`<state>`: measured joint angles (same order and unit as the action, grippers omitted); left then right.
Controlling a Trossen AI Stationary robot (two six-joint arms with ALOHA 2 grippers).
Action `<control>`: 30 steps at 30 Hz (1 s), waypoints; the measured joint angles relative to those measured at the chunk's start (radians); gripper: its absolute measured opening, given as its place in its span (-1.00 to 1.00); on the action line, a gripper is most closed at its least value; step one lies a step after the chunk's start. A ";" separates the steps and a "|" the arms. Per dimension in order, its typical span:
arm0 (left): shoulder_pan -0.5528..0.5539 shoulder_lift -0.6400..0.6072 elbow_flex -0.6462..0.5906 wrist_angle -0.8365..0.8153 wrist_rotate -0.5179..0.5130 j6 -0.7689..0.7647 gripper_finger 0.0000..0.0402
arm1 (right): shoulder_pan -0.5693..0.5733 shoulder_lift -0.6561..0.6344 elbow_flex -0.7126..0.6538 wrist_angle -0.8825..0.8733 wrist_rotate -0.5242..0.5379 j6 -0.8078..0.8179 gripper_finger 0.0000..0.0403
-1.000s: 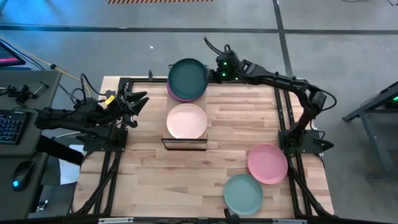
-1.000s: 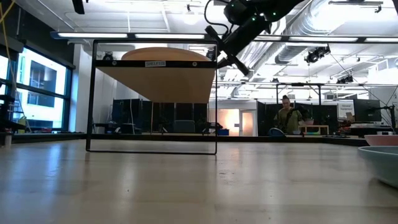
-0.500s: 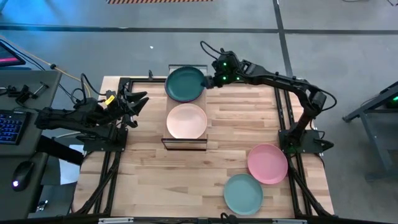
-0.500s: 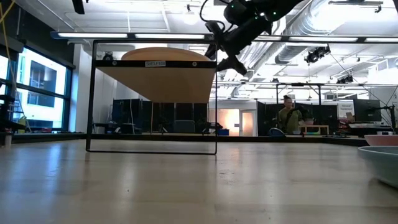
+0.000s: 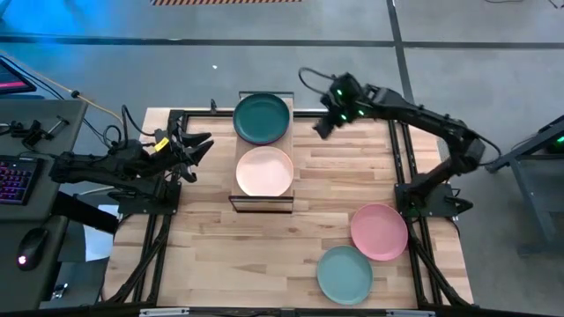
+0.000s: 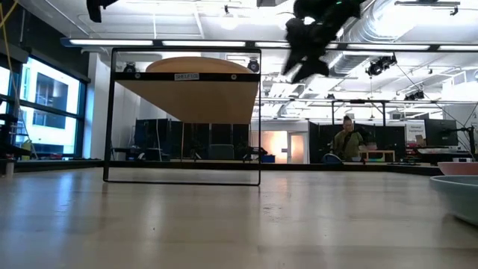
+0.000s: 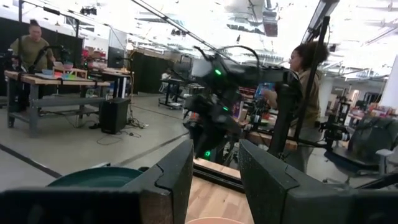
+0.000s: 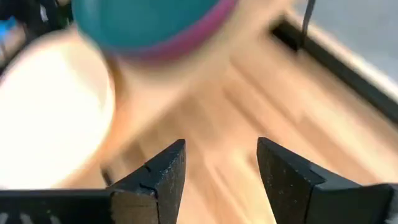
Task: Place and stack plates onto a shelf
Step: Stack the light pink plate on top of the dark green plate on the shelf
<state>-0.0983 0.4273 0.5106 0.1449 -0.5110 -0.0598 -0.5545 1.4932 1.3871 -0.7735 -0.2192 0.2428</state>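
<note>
- The bench [image 5: 229,255] is pale planks, bare ahead of the shelf.
- The shelf [image 5: 263,204] carries three plates: a dark green plate [image 5: 262,118] on its far half, over a magenta plate, and a cream plate [image 5: 264,171] on its near half.
- The pink plate [image 5: 379,231] and light teal plate [image 5: 345,274] lie right of the shelf, overlapping.
- The right gripper [image 5: 322,128] hangs just right of the shelf, fingers apart and empty.
- The left gripper [image 5: 199,144] waits left of the shelf, fingers parted.

A grey floor [image 5: 458,53] is seen around the wooden counter [image 5: 335,176]. Tall windows [image 6: 45,112] are set at one side, strip lights [image 6: 187,42] and ducts [image 6: 418,30] overhead. A workbench [image 7: 43,84] is attended by a person [image 7: 31,46].
</note>
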 joint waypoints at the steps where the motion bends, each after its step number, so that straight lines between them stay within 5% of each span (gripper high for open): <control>1: 0.000 0.000 0.000 0.000 0.000 -0.007 -0.42 | 0.006 -0.040 -0.051 -0.002 0.002 -0.005 -0.11; 6: 0.000 0.000 0.000 0.000 -0.005 -0.017 -0.42 | 0.046 -0.312 -0.386 0.143 0.002 0.125 -0.11; 14: 0.000 0.000 0.000 0.001 -0.060 -0.052 -0.42 | 0.174 -0.667 -0.788 0.743 0.093 0.355 -0.11; 30: 0.000 0.000 0.000 0.001 -0.085 -0.051 -0.42 | 0.190 -0.632 -0.778 0.787 0.115 0.271 -0.11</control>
<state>-0.0982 0.4271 0.5106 0.1463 -0.5961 -0.1112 -0.3645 0.8611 0.6093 0.0137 -0.1040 0.5140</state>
